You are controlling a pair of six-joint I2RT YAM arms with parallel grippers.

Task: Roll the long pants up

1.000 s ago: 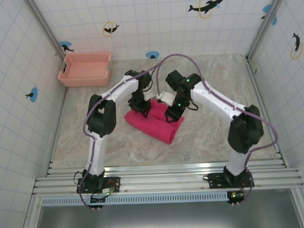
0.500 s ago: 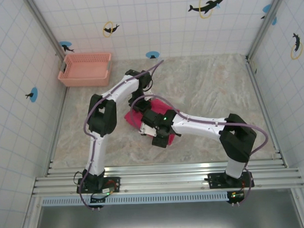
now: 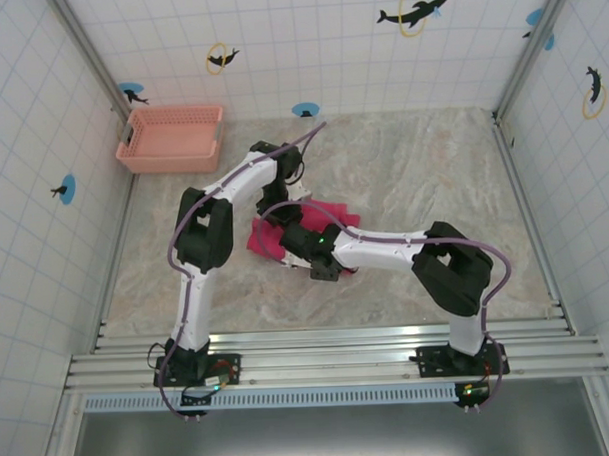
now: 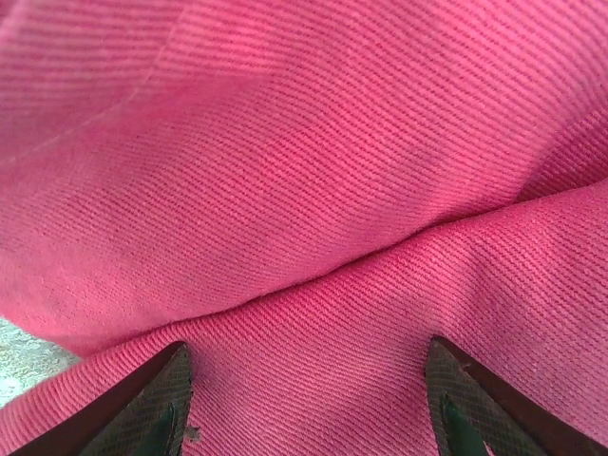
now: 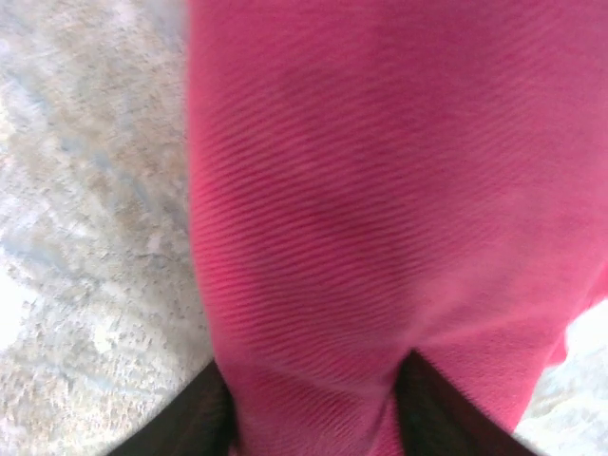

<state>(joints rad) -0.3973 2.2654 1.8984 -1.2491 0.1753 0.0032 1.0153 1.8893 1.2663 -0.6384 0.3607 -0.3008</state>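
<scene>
The long pants (image 3: 336, 214) are seen gathered into a thick magenta bundle near the middle of the bench (image 3: 433, 173), slightly left of centre, and are partly covered by both wrists. In the right wrist view, a bulging fold of the ribbed cloth is clamped between the dark fingers of the right end effector (image 5: 313, 423), with the grey mottled bench surface visible to the left of the fold. In the left wrist view, the left end effector (image 4: 309, 418) is held released, its fingers spread wide and set down on the cloth, which runs past them on both sides; a crease is seen crossing between them. The right arm is stretched leftward across the bundle. A pale salmon-pink basket (image 3: 171, 139) is placed well apart in the far left corner, against the tiled wall (image 3: 308, 48).
</scene>
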